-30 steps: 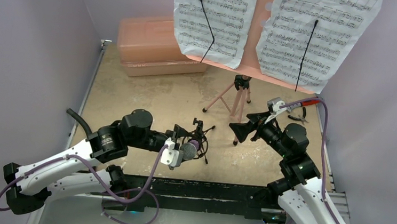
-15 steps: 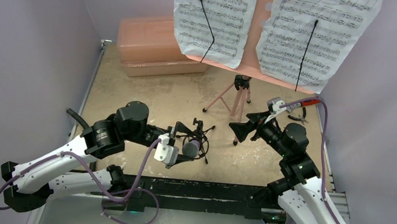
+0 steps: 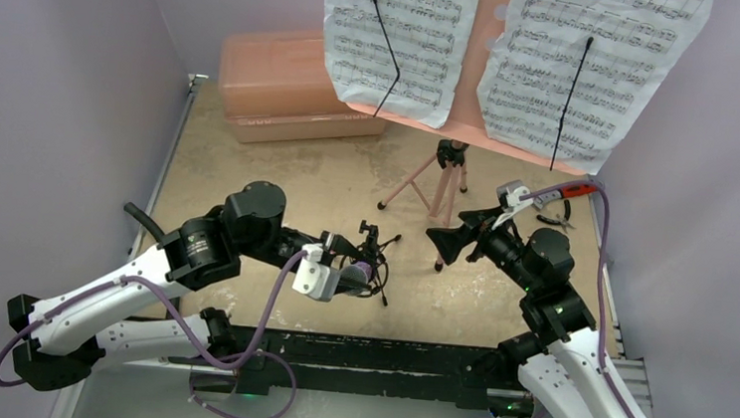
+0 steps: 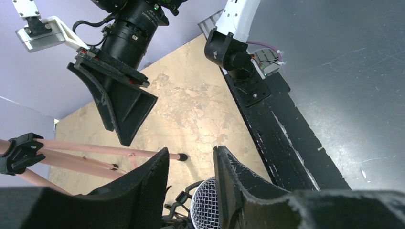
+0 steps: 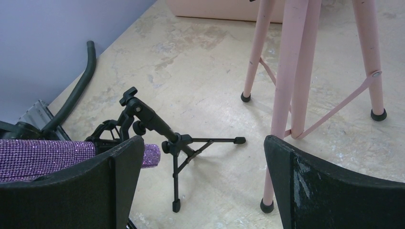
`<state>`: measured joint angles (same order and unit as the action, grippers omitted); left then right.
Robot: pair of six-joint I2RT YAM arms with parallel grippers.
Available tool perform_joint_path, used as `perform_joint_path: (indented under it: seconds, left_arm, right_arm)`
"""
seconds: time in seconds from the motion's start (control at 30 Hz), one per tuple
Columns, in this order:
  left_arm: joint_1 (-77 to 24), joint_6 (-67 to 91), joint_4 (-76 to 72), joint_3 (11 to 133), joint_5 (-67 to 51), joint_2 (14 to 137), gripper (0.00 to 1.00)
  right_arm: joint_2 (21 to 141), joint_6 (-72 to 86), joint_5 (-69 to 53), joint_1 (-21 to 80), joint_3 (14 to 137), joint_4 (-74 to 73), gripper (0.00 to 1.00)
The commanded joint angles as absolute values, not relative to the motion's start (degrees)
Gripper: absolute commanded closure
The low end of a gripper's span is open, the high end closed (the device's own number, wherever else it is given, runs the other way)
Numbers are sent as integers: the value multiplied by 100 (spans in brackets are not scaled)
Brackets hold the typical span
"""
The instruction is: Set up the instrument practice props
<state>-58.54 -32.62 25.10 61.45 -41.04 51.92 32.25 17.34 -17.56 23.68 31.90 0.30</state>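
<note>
Purple glitter microphone (image 3: pixel 362 269) lies roughly level at the small black tripod mic stand (image 3: pixel 374 243), right against its clip head. Whether it is seated in the clip, cannot tell. The mesh head (image 4: pixel 205 211) points toward my bases.

My left gripper (image 3: pixel 339 272) is at the mic stand, on my left side of it. Its fingers (image 4: pixel 241 183) are narrowed to either side of the mesh head. Whether they actually press the mic, cannot tell.

My right gripper (image 3: pixel 446 243) hangs on the other side of the mic stand, apart from it, jaws spread wide with nothing between them.

The pink perforated music stand (image 3: pixel 464 89) has its tripod legs (image 5: pixel 289 71) planted just beyond the mic stand, toward the back. The white sheet-music pages (image 3: pixel 400 30) sit on its desk, two sheets side by side, each crossed by a thin black retaining arm. Printed staves and notes show; any title or words are too small to read.

Salmon-pink plastic lidded case (image 3: pixel 278 84) sits well beyond the mic stand, back left, lid down, contents hidden. Red-handled tool (image 3: pixel 576 192) is back right of the mic stand, near the wall. All of it stands on the beige table (image 3: pixel 249 175).
</note>
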Motion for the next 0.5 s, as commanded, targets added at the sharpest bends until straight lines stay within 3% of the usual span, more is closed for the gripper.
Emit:
perform_joint_path:
  seconds: [0.0,0.23,0.47]
  left_arm:
    - [-5848,-3166,2197,6111,-4125,5164,64]
    - [-5850,-3111,2040,5804,-4045,5111,73]
    - [-5845,-3137,2071,5574,-3901,5071,76]
  right_arm:
    - [3230,1767,-1793,2364,3271,255,2]
    - [3243,1748,-1810,2364,3261,250,2]
    - [3280,1769,-1828,2367,3224,323,2]
